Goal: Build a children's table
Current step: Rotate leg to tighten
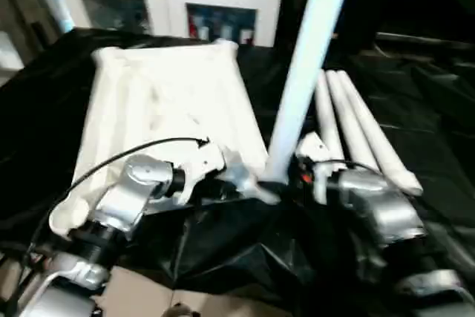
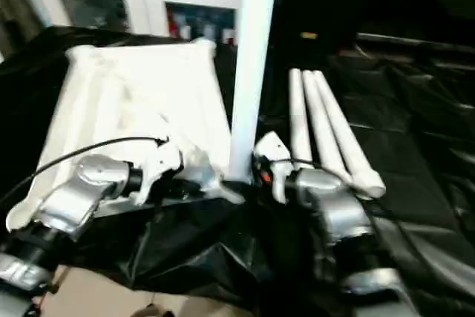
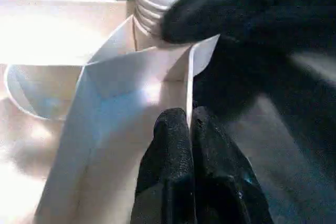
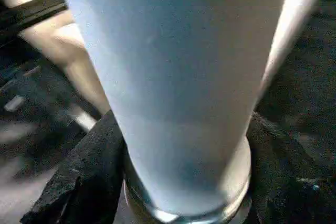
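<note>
Tabletop: the children's table top (image 1: pixel 167 109) lies upside down on the black sheet (image 1: pixel 223 250), ribbed underside facing up, in front of me and to my left
First leg: one leg (image 1: pixel 304 72) stands upright at the near right corner of the top; in my left wrist view its threaded end (image 3: pixel 152 3) sits at the corner socket, though I cannot tell how far it is screwed in
Left gripper: my left gripper (image 3: pixel 189 145) has its fingers pressed together, pinching the thin wall of the top at that corner to steady it
Right gripper: my right gripper (image 4: pixel 184 182) has its fingers spread around the base of the upright leg, one on each side; whether they bear on it I cannot tell
Spare legs: three legs (image 1: pixel 356 131) lie side by side on the sheet to my right, untouched
Progress: I judge it early, one leg going in, three left, then the table to be turned upright
</note>
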You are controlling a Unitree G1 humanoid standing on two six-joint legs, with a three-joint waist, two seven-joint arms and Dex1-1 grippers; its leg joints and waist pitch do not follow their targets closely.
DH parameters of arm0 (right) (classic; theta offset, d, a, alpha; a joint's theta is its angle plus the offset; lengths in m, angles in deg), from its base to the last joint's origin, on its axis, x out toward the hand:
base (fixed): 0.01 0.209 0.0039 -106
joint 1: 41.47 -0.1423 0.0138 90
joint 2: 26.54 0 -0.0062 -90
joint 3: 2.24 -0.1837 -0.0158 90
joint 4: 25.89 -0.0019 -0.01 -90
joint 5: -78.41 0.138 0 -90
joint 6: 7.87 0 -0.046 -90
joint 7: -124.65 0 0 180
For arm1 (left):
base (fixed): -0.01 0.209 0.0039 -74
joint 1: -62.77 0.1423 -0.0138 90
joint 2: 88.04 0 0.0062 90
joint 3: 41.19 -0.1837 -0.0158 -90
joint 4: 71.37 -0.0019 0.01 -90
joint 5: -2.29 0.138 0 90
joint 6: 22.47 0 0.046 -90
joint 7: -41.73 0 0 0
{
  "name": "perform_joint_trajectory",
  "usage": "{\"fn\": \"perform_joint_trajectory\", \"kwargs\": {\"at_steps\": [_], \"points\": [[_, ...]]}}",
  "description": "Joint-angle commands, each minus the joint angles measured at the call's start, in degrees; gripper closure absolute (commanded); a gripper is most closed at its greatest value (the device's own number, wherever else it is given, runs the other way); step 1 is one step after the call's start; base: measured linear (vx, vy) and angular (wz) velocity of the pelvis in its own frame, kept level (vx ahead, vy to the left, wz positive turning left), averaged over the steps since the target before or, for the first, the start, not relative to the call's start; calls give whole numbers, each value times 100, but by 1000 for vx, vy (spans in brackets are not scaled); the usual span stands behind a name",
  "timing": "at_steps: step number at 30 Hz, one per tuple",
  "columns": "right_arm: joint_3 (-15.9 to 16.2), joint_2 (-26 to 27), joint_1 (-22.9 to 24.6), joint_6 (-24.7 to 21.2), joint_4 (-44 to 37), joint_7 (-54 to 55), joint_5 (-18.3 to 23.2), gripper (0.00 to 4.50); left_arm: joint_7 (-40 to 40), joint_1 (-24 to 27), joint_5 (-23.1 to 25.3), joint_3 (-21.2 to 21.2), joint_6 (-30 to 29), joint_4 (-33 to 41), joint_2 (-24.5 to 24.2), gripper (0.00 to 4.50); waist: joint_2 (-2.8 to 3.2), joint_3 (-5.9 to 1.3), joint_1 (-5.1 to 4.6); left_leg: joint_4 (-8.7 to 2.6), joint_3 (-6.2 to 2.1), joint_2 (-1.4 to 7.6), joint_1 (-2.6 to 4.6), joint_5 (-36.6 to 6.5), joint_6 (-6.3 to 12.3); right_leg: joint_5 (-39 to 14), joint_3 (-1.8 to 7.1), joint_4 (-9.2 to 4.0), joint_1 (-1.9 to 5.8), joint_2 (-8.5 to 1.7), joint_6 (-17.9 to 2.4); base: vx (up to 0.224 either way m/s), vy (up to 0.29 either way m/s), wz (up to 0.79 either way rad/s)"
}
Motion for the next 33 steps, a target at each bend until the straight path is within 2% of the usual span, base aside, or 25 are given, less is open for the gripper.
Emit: {"fn": "perform_joint_trajectory", "kwargs": {"at_steps": [1,2,4,5,7,9,11,14,15,16,18,20,21,22,23,24,25,26,27,28,29,30,31,33], "points": [[235,333,-7,-94,319,381,-115,176,497,-299,-48,150,-53,19,273,450,-7,-362,14,-404,-98,267,81,-1278,6,-1540,315,-482,232,-533,-1092,0,0,0],[140,560,-108,-118,515,806,-125,176,863,-429,-21,232,-170,-115,453,450,-5,-360,14,-405,-99,263,73,-1253,28,-1514,318,-485,236,-532,-1078,0,0,0],[95,682,-174,-133,611,999,-119,176,1065,-510,-17,280,-242,-190,568,450,43,-370,11,-410,-109,268,85,-1237,-14,-1402,313,-474,225,-524,-1102,0,0,0],[59,836,-284,-150,750,1267,-138,176,1329,-621,-16,339,-335,-267,740,450,43,-366,5,-412,-95,270,90,-1258,-35,-1309,318,-469,211,-511,-1131,0,0,0],[42,955,-374,-146,864,1438,-161,176,1502,-694,-12,376,-394,-301,878,450,32,-381,12,-407,-100,264,81,-1227,-45,-1154,312,-451,239,-508,-1162,0,0,0],[4,1028,-421,-29,915,1410,-141,176,1490,-694,-5,330,-399,-232,990,450,30,-400,44,-392,-94,266,67,-1062,46,-852,318,-428,259,-521,-1181,0,0,0],[-26,1058,-445,15,961,1417,-134,120,1476,-685,1,303,-400,-203,1027,450,28,-405,67,-383,-86,261,54,-950,127,-640,318,-413,266,-522,-1217,0,0,0],[-28,1041,-487,124,1052,1481,-237,102,1378,-648,4,199,-340,-172,1061,450,34,-388,77,-397,-89,265,60,-1054,132,-821,310,-432,263,-522,-1202,0,0,0],[-13,1030,-496,175,1079,1531,-287,69,1383,-651,-2,190,-335,-184,1074,450,39,-383,75,-407,-92,271,68,-1111,105,-946,309,-443,256,-524,-1176,0,0,0],[-21,991,-478,193,1025,1599,-321,69,1403,-664,2,184,-338,-213,1086,450,42,-381,74,-411,-93,278,77,-1162,69,-1012,312,-450,246,-520,-1159,0,0,0],[-35,819,-362,165,702,1650,-364,69,1527,-763,60,187,-362,-408,1125,450,37,-383,69,-413,-94,275,77,-1183,57,-994,316,-447,253,-514,-1140,0,0,0],[-103,663,-206,98,336,1620,-315,69,1689,-878,80,250,-428,-642,1197,450,38,-393,108,-389,-72,265,105,-1090,90,-850,327,-458,244,-497,-1100,0,0,0],[-164,620,-147,53,203,1602,-278,69,1767,-925,80,291,-466,-734,1234,450,23,-399,118,-392,-80,266,68,-975,123,-683,325,-423,277,-509,-1131,0,0,0],[-276,502,4,-70,-136,1554,-195,69,1930,-1040,97,357,-454,-942,1308,450,-35,-397,123,-386,-67,255,56,-878,183,-587,320,-433,285,-491,-1090,0,0,0],[-359,398,137,-162,-407,1539,-148,69,2114,-1142,118,420,-376,-1116,1378,450,-15,-405,141,-382,-86,255,41,-821,219,-549,316,-406,304,-516,-1093,0,0,0],[-381,370,173,-187,-481,1537,-136,69,2167,-1171,124,438,-353,-1163,1398,450,-57,-398,132,-386,-77,246,29,-796,250,-569,310,-425,309,-506,-1068,0,0,0],[-454,302,290,-254,-688,1559,-116,69,2322,-1234,129,498,-251,-1245,1446,450,-51,-405,147,-367,-81,246,37,-770,292,-554,313,-421,310,-515,-1048,0,0,0],[-464,295,305,-262,-713,1562,-113,69,2336,-1240,128,505,-238,-1250,1451,450,-58,-414,146,-361,-83,237,15,-703,333,-485,311,-414,331,-516,-1036,0,0,0],[-515,253,402,-315,-878,1586,-102,69,2416,-1260,91,572,-151,-1245,1481,450,-78,-430,110,-344,-89,224,-37,-524,410,-292,296,-386,349,-525,-1071,0,0,0],[-519,249,413,-321,-896,1589,-101,69,2425,-1260,84,583,-142,-1241,1485,450,-74,-447,113,-327,-85,227,-19,-459,442,-201,296,-378,336,-524,-1097,0,0,0],[-527,218,473,-383,-1030,1593,-87,69,2428,-1263,18,656,-119,-1210,1496,450,-52,-462,105,-299,-78,219,-34,-286,541,85,301,-352,325,-506,-1164,0,0,0],[-516,190,531,-479,-1180,1589,-57,57,2395,-1266,1,674,-71,-1194,1484,406,-46,-468,124,-290,-76,222,-28,-220,584,207,301,-340,316,-497,-1193,0,0,0],[-514,185,541,-496,-1206,1587,-51,57,2390,-1267,-1,677,-63,-1193,1482,406,-3,-467,126,-284,-78,231,-30,-183,648,377,295,-326,294,-484,-1244,0,0,0],[-398,154,655,-684,-1523,1524,-17,57,2483,-1212,62,715,-184,-986,1314,406,5,-450,124,-292,-79,244,-22,-309,671,317,287,-336,296,-488,-1293,0,0,0]]}}
